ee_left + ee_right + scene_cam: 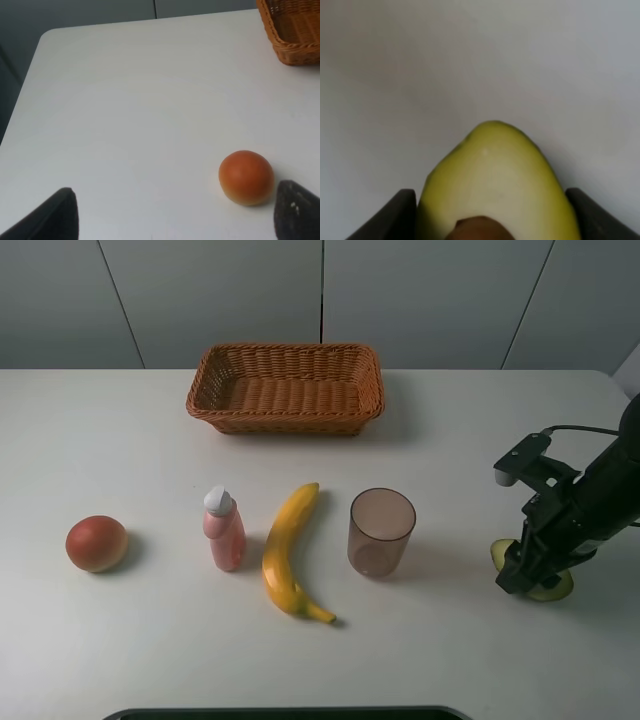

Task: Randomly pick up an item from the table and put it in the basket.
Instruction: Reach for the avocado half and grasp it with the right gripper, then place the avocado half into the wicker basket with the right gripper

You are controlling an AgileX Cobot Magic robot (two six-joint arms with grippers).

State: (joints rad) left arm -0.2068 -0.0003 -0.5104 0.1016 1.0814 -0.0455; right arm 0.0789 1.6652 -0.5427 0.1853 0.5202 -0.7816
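My right gripper straddles the avocado, which lies cut face up on the right of the table, well apart from the basket. Fingers flank it closely; whether clamped, I cannot tell. Risk: tapered, slick sides may let it squirt free on squeezing

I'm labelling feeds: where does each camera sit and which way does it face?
Exterior high: mounted high, looking down the table toward the basket; right arm shows.
Left wrist: low over the table, facing the red-orange fruit; left gripper open.
Right wrist: close above the avocado half, right gripper closed on it.
Shared: fruit and basket appear in exterior high and left wrist.
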